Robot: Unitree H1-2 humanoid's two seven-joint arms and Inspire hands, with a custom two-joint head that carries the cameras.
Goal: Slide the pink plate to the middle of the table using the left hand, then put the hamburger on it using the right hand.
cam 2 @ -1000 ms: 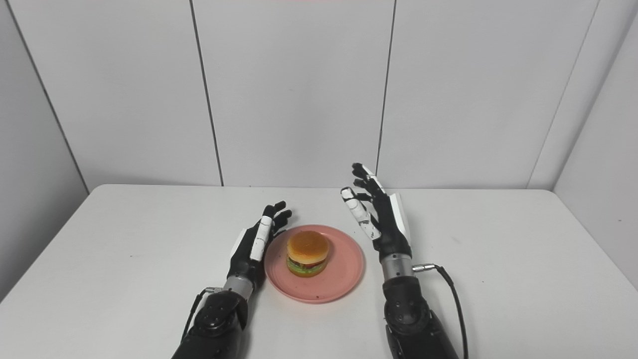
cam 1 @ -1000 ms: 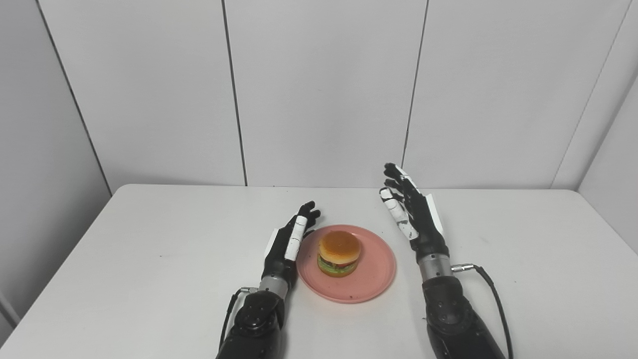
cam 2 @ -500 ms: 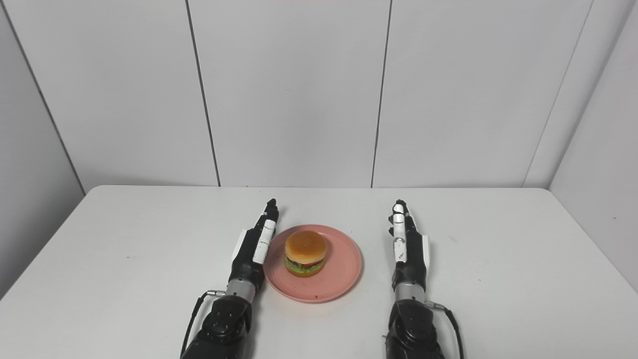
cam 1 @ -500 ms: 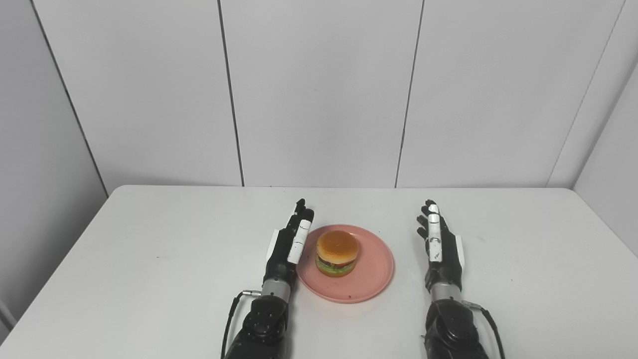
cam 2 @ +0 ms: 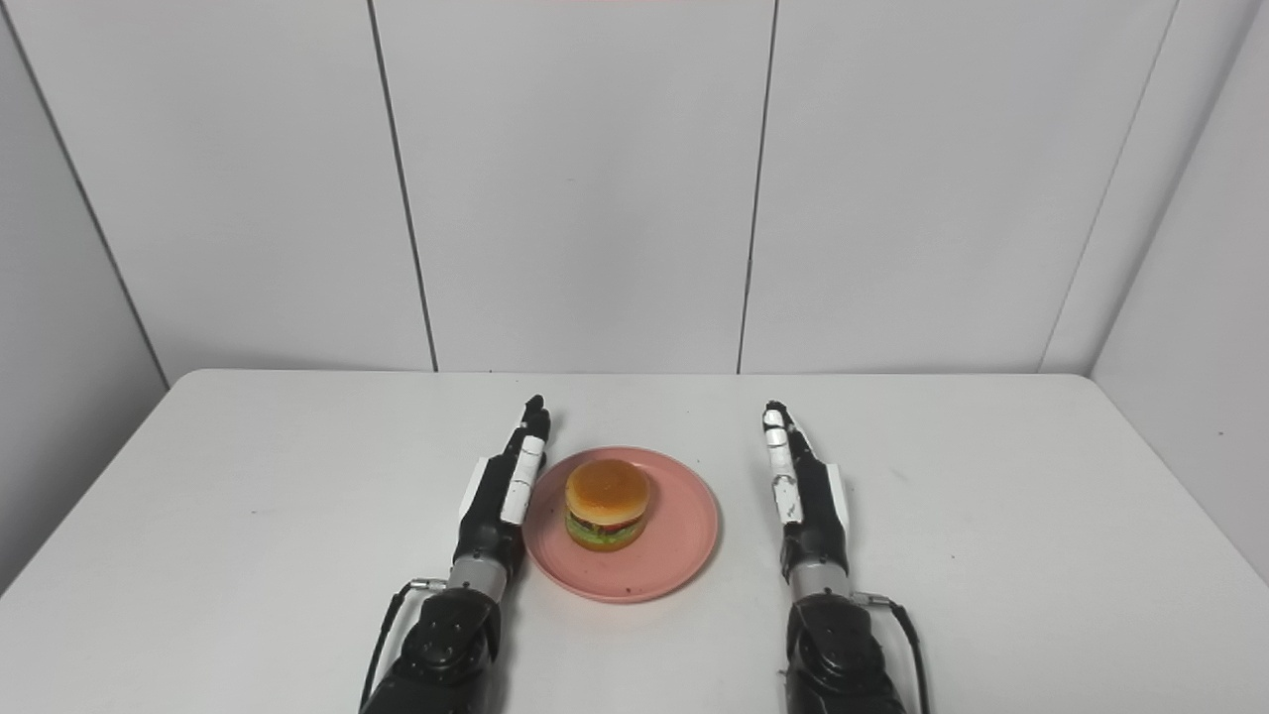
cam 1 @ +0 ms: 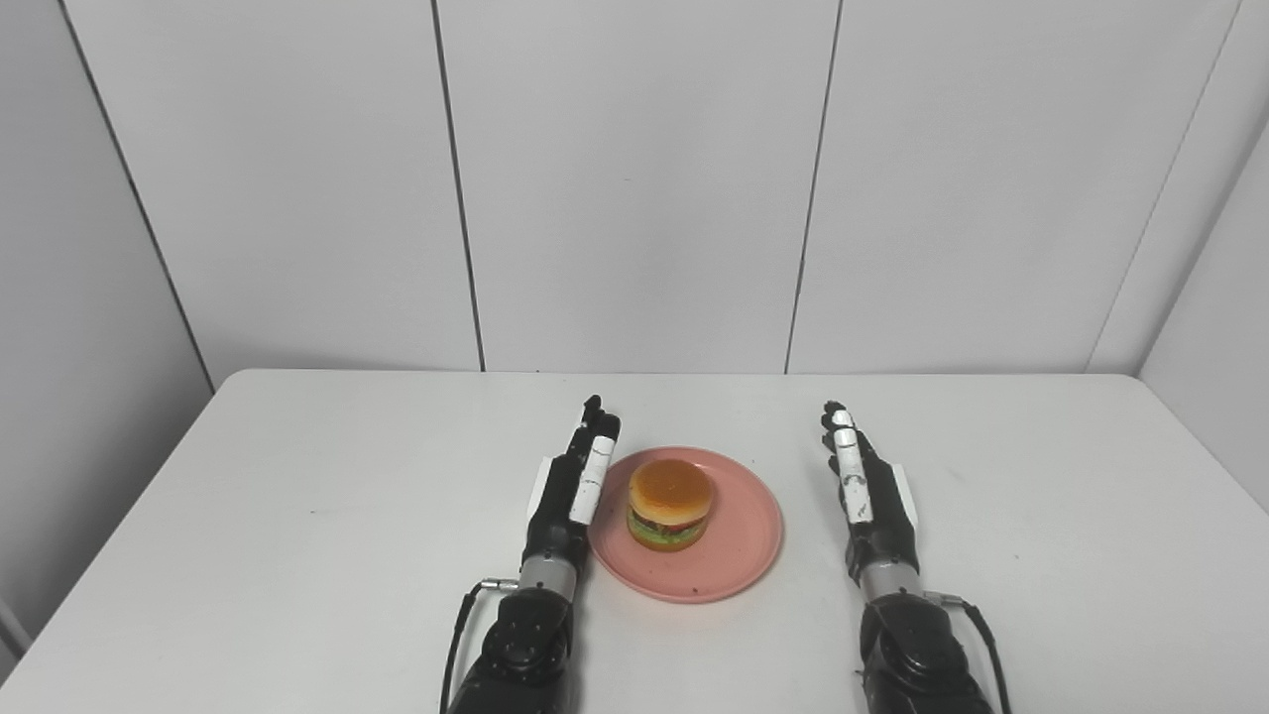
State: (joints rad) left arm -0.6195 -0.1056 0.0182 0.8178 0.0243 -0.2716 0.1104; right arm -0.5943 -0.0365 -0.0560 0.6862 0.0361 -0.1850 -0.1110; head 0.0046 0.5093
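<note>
Hamburger (cam 1: 671, 504) sits upright on the pink plate (cam 1: 739, 555), a little left of the plate's centre, and the plate lies near the middle of the tabletop (cam 1: 297, 476). You can judge both steps of the task as done: the plate is in place and the burger is on it, so nothing seems left but to bring the arms to rest.

Your left hand (cam 1: 573, 486) lies just beside the plate's left rim, fingers straight and released, holding nothing; whether it touches the rim you cannot tell. Your right hand (cam 1: 868, 496) lies to the right of the plate, clearly apart from it, fingers also extended and empty.

The two views differ little. In the left eye view the left hand overlaps the plate's left rim slightly, so the contact there is hard to read; in the right eye view the same edge (cam 2: 535, 535) shows a bit more plainly beside the hand (cam 2: 501, 491). Both views show about the same width of bare tabletop between the plate and the right hand (cam 2: 808, 496).
</note>
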